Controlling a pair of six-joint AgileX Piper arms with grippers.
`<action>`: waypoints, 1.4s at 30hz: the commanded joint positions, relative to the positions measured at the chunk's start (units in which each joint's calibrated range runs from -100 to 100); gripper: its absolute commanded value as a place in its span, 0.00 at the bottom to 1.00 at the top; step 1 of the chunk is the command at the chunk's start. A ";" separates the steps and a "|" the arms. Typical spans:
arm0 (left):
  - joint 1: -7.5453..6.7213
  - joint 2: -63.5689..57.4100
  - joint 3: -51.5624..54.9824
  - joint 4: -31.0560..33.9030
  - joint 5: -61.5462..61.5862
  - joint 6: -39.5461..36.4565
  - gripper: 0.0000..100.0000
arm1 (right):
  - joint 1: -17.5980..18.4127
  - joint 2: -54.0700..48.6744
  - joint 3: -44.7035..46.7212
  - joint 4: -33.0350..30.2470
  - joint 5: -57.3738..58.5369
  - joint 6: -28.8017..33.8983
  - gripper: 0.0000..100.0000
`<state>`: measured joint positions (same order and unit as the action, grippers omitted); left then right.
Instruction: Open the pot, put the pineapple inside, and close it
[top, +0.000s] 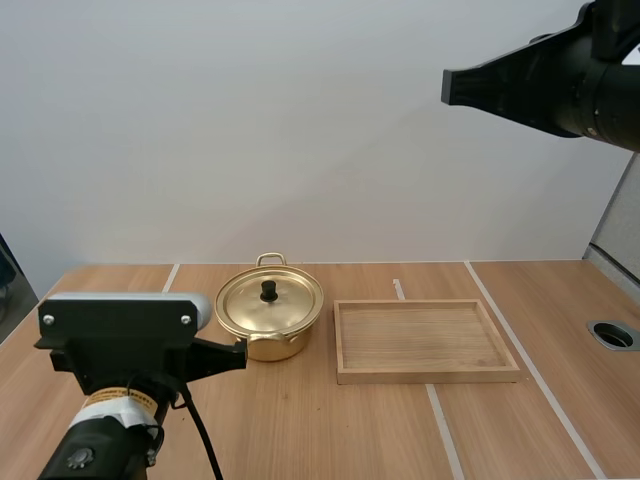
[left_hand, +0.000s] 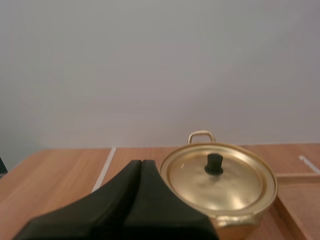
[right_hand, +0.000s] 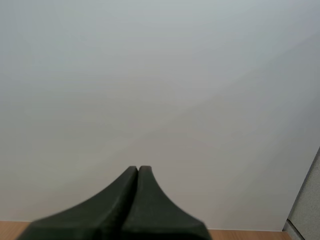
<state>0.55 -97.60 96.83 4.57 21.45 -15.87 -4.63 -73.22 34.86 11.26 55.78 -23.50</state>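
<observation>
Pot (top: 271, 322): gold-coloured, standing upright on the table (top: 500, 430). Its lid (top: 270, 300) is seated and closed, with a black knob (top: 269, 290) at the centre.

Wooden tray (top: 420, 338): flat on the table just beside the pot, on the pot's right, with a narrow gap between them.

Left gripper (top: 241, 354): low, on the pot's left, with the tip pointing forward to the back wall. The high view does not show whether tip and pot touch. In the left wrist view the left gripper (left_hand: 141, 163) has its fingers pressed together into one dark wedge, holding nothing, the tip just left of the lid rim.

Right gripper (top: 449, 86): raised high and well apart from the pot, above and to its right, pointing forward to the back wall. In the right wrist view the right gripper (right_hand: 138, 169) has its fingers closed flat against each other, holding nothing, with blank wall behind.

View differences: the high view gives the overall layout of pot, tray and both arms. The left wrist view gives the lid surface in close detail, a loop handle (left_hand: 201, 135) behind the lid, and the tray's nearest edge beside the pot.
</observation>
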 joint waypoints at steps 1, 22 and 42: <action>-0.17 -0.18 3.17 0.46 -0.24 0.97 0.00 | -0.16 -0.42 0.22 -0.42 -0.78 -0.34 0.00; -0.17 -0.18 3.17 0.33 5.05 1.08 0.00 | -0.16 -0.42 0.22 -0.42 -0.78 -0.34 0.00; -0.17 -0.18 3.17 0.33 5.05 1.08 0.00 | -0.16 -6.67 15.00 -0.90 -2.37 -0.01 0.00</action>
<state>0.55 -97.60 99.93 4.57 27.27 -14.95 -4.63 -77.06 43.99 10.37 53.92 -23.50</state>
